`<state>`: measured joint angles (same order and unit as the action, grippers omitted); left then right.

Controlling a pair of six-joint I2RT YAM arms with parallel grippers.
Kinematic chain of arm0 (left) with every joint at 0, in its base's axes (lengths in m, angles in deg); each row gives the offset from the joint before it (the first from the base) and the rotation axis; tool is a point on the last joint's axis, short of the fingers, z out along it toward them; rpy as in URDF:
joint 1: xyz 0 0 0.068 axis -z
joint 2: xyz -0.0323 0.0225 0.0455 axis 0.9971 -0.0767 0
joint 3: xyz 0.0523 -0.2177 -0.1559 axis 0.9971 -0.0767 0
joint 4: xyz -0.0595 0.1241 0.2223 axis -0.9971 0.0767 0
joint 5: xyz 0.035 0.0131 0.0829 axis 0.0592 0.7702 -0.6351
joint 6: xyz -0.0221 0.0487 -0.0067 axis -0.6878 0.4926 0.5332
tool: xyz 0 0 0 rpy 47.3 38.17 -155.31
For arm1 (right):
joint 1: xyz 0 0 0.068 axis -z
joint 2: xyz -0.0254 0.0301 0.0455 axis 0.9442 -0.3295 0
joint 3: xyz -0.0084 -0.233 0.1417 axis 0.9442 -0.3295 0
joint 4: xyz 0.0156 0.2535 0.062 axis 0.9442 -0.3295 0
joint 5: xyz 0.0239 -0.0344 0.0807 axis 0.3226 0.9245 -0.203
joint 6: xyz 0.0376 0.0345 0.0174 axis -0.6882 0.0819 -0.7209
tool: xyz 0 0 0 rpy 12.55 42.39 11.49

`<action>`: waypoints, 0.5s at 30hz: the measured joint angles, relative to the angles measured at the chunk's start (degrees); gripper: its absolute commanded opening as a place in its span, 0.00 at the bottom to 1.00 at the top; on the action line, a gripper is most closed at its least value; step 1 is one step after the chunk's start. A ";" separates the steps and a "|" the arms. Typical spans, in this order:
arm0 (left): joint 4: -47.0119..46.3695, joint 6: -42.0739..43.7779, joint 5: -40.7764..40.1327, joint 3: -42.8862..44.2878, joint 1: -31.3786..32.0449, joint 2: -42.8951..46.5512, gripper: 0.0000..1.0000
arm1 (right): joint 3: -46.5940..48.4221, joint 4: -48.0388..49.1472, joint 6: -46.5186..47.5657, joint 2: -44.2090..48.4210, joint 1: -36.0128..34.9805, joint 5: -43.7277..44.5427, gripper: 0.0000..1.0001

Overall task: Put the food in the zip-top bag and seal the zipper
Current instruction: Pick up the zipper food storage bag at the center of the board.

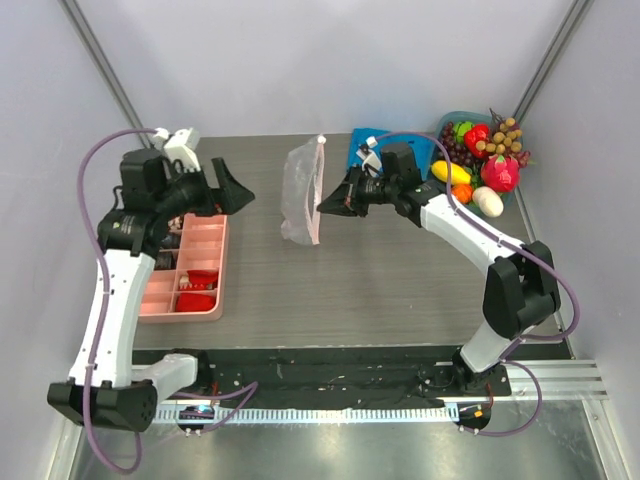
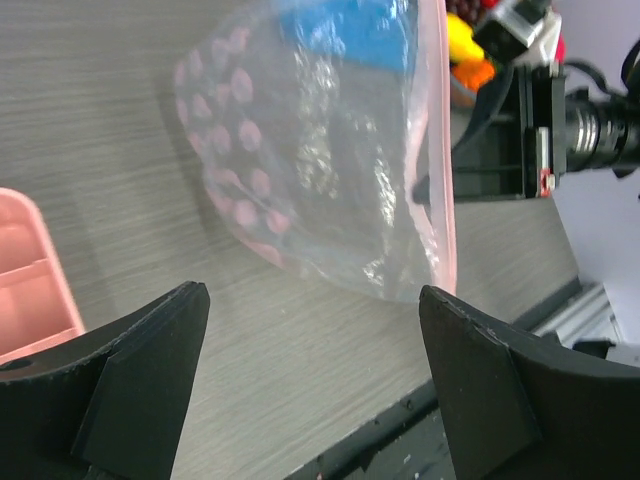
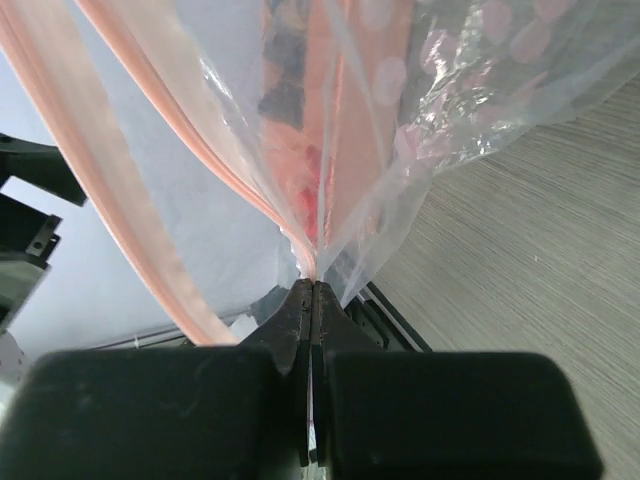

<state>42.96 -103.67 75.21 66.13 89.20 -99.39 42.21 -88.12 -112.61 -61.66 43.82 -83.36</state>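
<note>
bench (image 1: 400, 285) bounded by white walls at the far side and both flanks, and by a black strip at the near edge. pink tray (image 1: 190, 270) occupies the left edge beneath the left arm (image 1: 110, 290). the blue cloth (image 1: 362, 143) and the food (image 1: 480, 165) sit at the far right, the food heaped in a teal bowl (image 1: 447, 123) in the far right corner. bare grey surface shows between the bag and the near strip.

right jaws: clenched flat on the film of the zip-top bag (image 1: 298, 195) at its zipper edge. left jaws: spread wide, released, gripping nothing, facing the bag with a gap between.

the bag is held mid-bench, hanging on edge, zipper (image 1: 322, 165) running vertically on the side toward the right arm (image 1: 470, 235). film clear, crinkled, with pink dots. whether its lower corner meets the bench cannot be told. the food lies well apart from the bag.
</note>
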 measured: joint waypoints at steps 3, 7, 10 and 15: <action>0.11 0.31 -1.40 0.57 5.95 -3.48 0.85 | -0.09 0.46 0.17 0.17 -0.02 0.76 0.01; -0.37 0.24 -4.74 3.72 14.38 -9.40 0.80 | 0.20 -0.37 1.92 1.29 -0.44 2.49 0.01; -0.79 1.20 -8.94 8.83 21.18 -14.10 0.74 | 0.83 -1.84 3.54 2.49 -0.61 3.87 0.01; -0.76 3.74 -17.94 14.40 28.17 -18.16 0.56 | 2.71 -3.02 5.66 3.39 -0.72 5.14 0.01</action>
<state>42.20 -99.93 57.26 80.53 117.37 -117.55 44.92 -91.13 -106.95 -58.28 43.10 -78.22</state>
